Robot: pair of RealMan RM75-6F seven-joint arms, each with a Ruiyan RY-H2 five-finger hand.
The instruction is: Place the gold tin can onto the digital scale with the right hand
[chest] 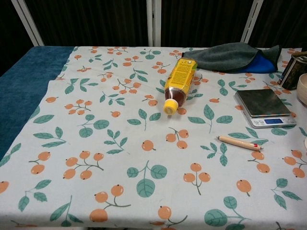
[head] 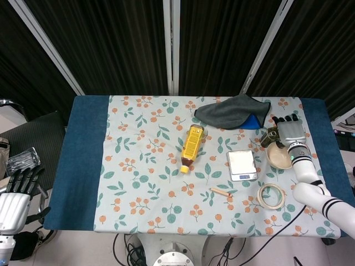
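Observation:
The gold tin can (head: 271, 136) stands upright near the table's far right edge, behind the bowl; in the chest view the can (chest: 293, 71) shows at the right border. The digital scale (head: 242, 164) lies nearer and to the left of it, its silver plate bare, and the scale (chest: 264, 107) shows its blue display. My right hand (head: 290, 131) is just right of the can with fingers spread and pointing away, holding nothing. Whether it touches the can I cannot tell. My left hand (head: 15, 200) hangs open off the table's left side.
A beige bowl (head: 279, 157) sits between the can and a tape ring (head: 272, 195). A pen (head: 222, 192) lies in front of the scale. A yellow bottle (head: 191, 146) lies on its side mid-table. A grey and blue cloth (head: 233, 112) is heaped at the back.

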